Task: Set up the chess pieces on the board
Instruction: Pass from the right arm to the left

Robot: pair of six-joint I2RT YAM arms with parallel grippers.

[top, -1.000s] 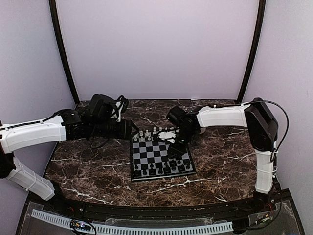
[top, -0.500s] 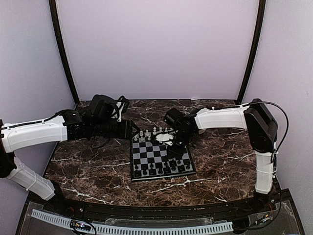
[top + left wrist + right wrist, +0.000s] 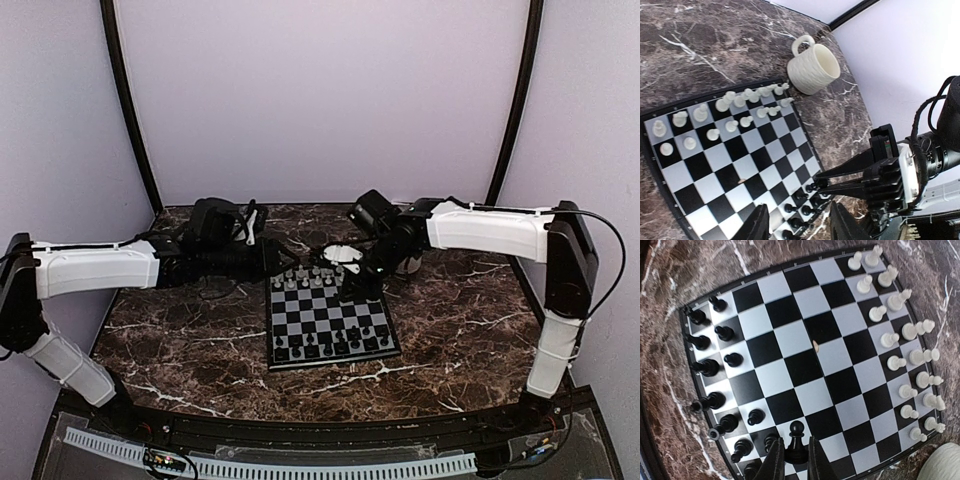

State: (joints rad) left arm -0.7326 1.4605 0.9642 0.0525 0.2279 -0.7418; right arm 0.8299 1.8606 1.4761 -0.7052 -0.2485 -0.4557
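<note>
A black pawn (image 3: 796, 432), pinched in the right gripper (image 3: 796, 452), is best lowered upright onto the board (image 3: 805, 335); the left gripper (image 3: 799, 212) is spread wide

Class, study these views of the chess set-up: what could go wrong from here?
1. The right gripper holds a black pawn above crowded black pieces; lowering it might topple neighbours.
2. The open left gripper hovers at the edge of the same board, so the two could clash.
</note>
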